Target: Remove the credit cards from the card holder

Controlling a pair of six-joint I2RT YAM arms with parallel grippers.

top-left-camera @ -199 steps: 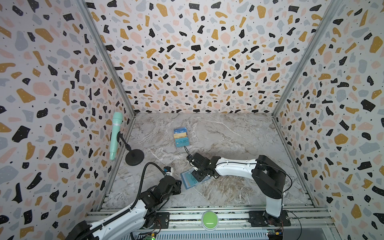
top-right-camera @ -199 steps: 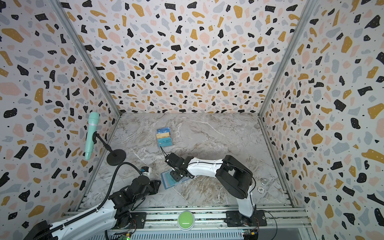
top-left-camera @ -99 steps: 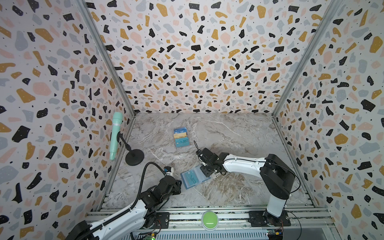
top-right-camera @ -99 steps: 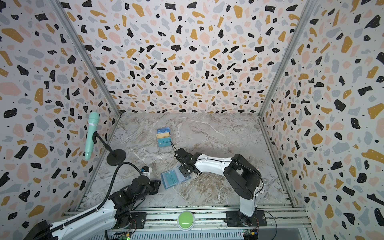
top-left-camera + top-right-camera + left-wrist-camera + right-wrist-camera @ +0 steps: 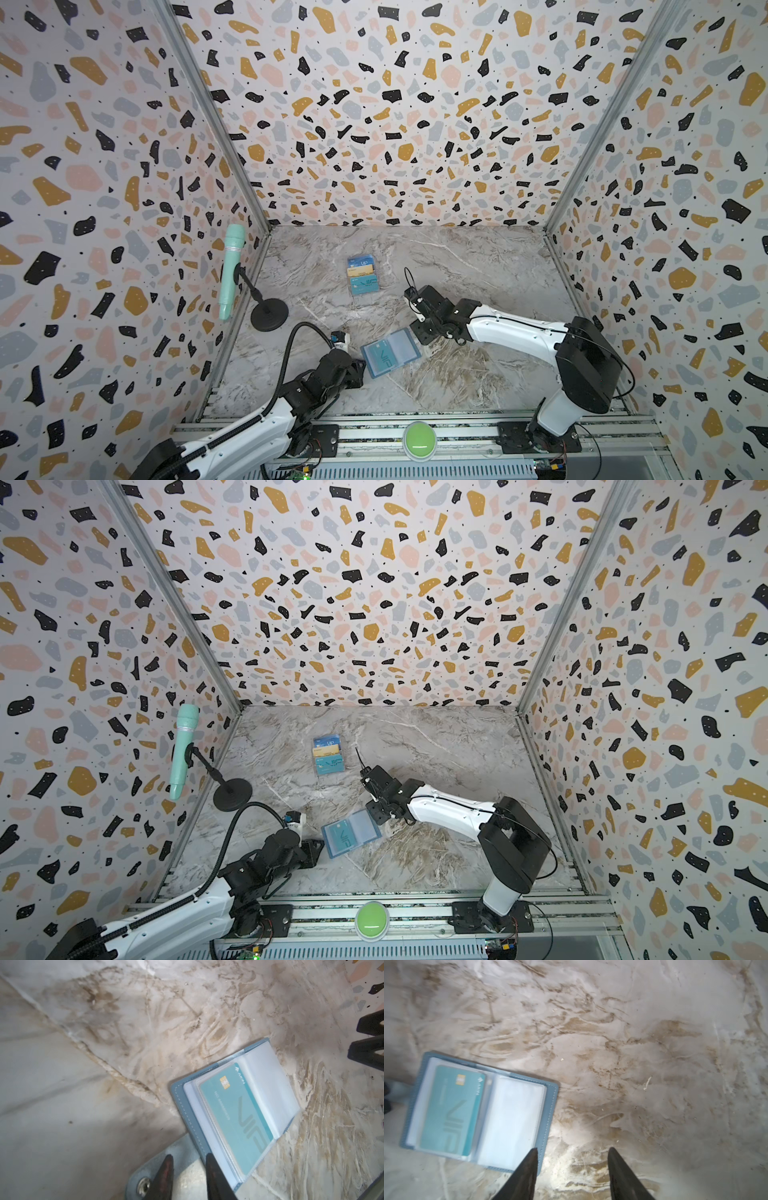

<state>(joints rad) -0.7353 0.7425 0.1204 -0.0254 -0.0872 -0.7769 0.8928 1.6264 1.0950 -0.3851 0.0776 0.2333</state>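
Observation:
The slate-blue card holder (image 5: pixel 405 347) (image 5: pixel 365 825) lies open on the marble floor, front centre. A teal credit card (image 5: pixel 234 1118) (image 5: pixel 450 1109) sits in its clear left pocket; the right pocket looks empty. My left gripper (image 5: pixel 188 1158) (image 5: pixel 361 368) is at the holder's left edge, slightly open, with its fingertips over the snap tab (image 5: pixel 178 1150) and nothing clamped. Just off the holder's right edge, my right gripper (image 5: pixel 573 1150) (image 5: pixel 419 332) stands open and empty above the floor. Further back, blue, golden and teal credit cards (image 5: pixel 362 275) (image 5: pixel 328 754) stand in tiers.
A mint-green microphone (image 5: pixel 230 270) on a black stand with a round base (image 5: pixel 269 314) is at the left wall. A green button (image 5: pixel 419 440) sits on the front rail. Patterned walls close in three sides.
My right gripper has pulled back to the right, off the card holder, which now lies open and uncovered. The left arm has barely moved.

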